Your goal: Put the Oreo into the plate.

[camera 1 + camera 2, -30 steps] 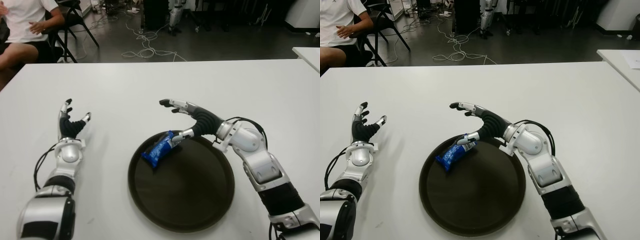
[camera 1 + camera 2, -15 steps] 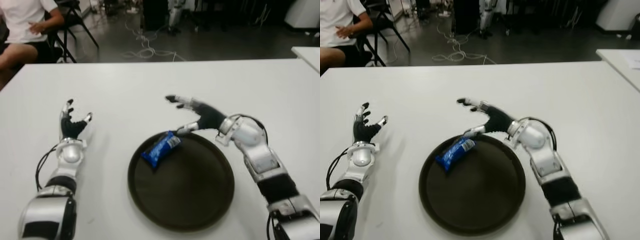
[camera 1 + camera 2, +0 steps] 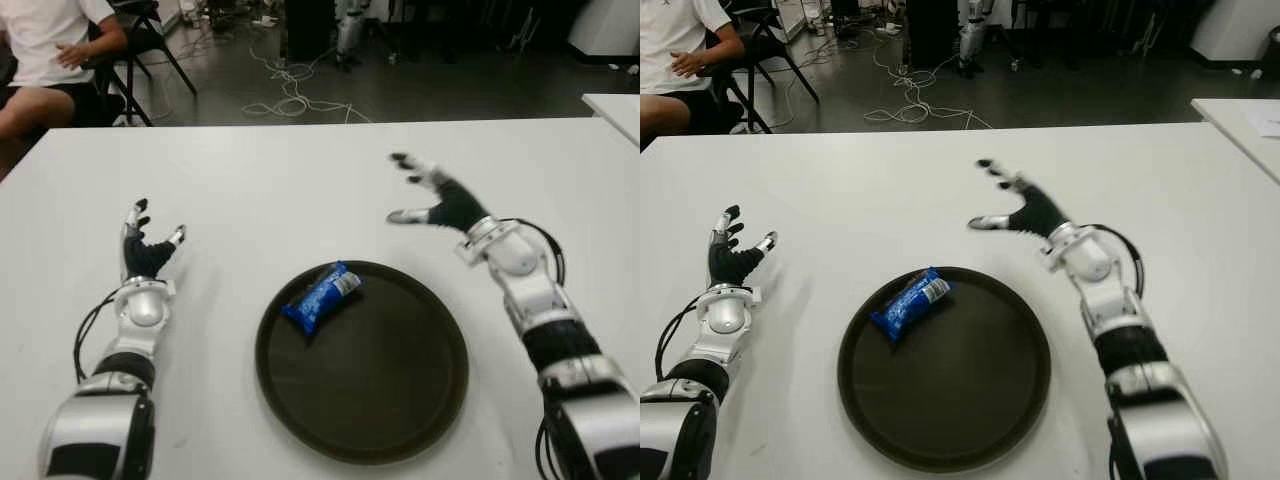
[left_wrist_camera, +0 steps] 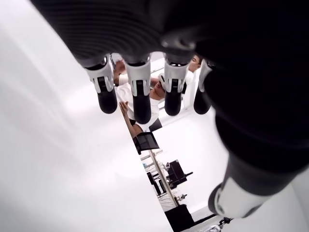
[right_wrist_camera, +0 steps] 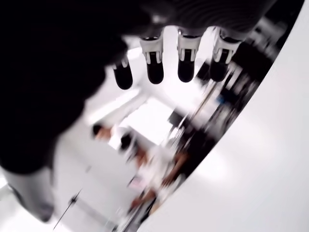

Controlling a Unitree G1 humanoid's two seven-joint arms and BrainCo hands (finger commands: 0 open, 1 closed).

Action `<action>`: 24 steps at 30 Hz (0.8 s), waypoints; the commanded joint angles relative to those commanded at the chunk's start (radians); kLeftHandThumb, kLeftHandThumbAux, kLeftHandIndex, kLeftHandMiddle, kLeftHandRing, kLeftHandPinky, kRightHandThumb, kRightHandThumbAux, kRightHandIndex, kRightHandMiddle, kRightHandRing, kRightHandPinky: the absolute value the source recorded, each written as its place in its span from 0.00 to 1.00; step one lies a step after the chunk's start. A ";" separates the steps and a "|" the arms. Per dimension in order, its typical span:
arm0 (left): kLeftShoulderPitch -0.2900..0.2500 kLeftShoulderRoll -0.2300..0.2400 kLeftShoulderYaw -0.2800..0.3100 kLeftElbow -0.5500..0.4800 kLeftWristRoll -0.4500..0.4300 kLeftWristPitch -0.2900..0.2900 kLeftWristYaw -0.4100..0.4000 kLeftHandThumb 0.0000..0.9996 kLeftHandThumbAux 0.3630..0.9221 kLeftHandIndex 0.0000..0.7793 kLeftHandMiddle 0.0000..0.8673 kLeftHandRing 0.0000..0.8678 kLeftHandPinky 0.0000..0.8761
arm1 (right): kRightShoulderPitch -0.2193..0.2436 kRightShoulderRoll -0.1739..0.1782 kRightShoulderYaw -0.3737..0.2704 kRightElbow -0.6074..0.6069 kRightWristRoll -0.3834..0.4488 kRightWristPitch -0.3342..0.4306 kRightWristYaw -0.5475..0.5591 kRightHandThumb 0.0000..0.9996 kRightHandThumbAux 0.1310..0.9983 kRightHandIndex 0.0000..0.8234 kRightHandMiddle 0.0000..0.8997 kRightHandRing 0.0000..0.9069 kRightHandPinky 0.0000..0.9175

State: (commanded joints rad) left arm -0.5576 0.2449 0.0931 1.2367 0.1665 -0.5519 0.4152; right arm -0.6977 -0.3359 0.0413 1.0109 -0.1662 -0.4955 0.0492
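The blue Oreo pack [image 3: 321, 296] lies inside the round dark plate [image 3: 400, 400], near its far left rim. My right hand [image 3: 425, 194] hangs above the white table beyond the plate's far right edge, fingers spread and empty, well clear of the pack. In its wrist view the right hand's fingertips [image 5: 154, 67] point away with nothing between them. My left hand [image 3: 146, 243] shows far to the left of the plate, open, fingers up; its own fingertips [image 4: 140, 94] hold nothing.
The white table [image 3: 300, 180] stretches all around the plate. A seated person [image 3: 45, 60] is at the far left corner beyond the table. Cables [image 3: 290, 95] lie on the floor behind. Another white table corner [image 3: 615, 105] shows at the far right.
My right hand has let go of the Oreo pack and drawn back up and to the right, off the plate. The pack stays where it lay. The left hand has not moved.
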 joint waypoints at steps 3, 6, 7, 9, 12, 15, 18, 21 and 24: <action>0.000 0.000 0.003 0.000 -0.002 0.000 -0.003 0.00 0.77 0.09 0.14 0.12 0.09 | -0.039 -0.007 0.002 0.096 -0.015 -0.006 -0.063 0.00 0.66 0.05 0.03 0.01 0.00; -0.001 0.001 0.005 0.001 -0.004 0.002 -0.007 0.00 0.77 0.09 0.14 0.11 0.09 | -0.079 -0.013 0.002 0.183 -0.026 0.010 -0.121 0.00 0.67 0.05 0.03 0.01 0.00; -0.001 0.001 0.005 0.001 -0.004 0.002 -0.007 0.00 0.77 0.09 0.13 0.11 0.09 | -0.084 -0.013 0.004 0.197 -0.028 0.008 -0.129 0.00 0.67 0.05 0.03 0.00 0.00; 0.000 0.003 0.006 0.002 -0.004 0.006 -0.006 0.00 0.77 0.09 0.13 0.12 0.09 | -0.071 -0.015 0.007 0.216 -0.046 0.000 -0.220 0.00 0.67 0.05 0.03 0.00 0.00; 0.001 0.003 0.007 0.004 -0.005 0.010 -0.005 0.00 0.73 0.09 0.13 0.12 0.09 | -0.055 -0.008 0.008 0.234 -0.065 -0.019 -0.315 0.00 0.63 0.06 0.04 0.01 0.00; 0.001 0.007 0.005 0.007 -0.001 0.014 -0.004 0.00 0.71 0.09 0.13 0.12 0.08 | -0.062 0.006 -0.028 0.261 -0.030 -0.009 -0.327 0.00 0.61 0.08 0.05 0.02 0.00; 0.001 0.008 0.004 0.008 0.000 0.015 -0.004 0.00 0.70 0.09 0.13 0.11 0.08 | -0.070 0.014 -0.053 0.280 -0.011 0.008 -0.319 0.00 0.59 0.10 0.06 0.03 0.00; 0.000 0.011 0.004 0.011 -0.001 0.018 -0.012 0.00 0.68 0.09 0.13 0.10 0.07 | -0.085 0.016 -0.074 0.305 0.003 0.051 -0.299 0.00 0.58 0.12 0.07 0.04 0.00; -0.001 0.011 0.006 0.011 -0.004 0.018 -0.018 0.00 0.67 0.08 0.12 0.10 0.07 | -0.085 0.022 -0.094 0.317 0.015 0.080 -0.280 0.00 0.57 0.12 0.07 0.04 0.00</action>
State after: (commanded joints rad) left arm -0.5583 0.2558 0.0994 1.2473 0.1623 -0.5340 0.3972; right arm -0.7828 -0.3136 -0.0531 1.3281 -0.1509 -0.4152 -0.2307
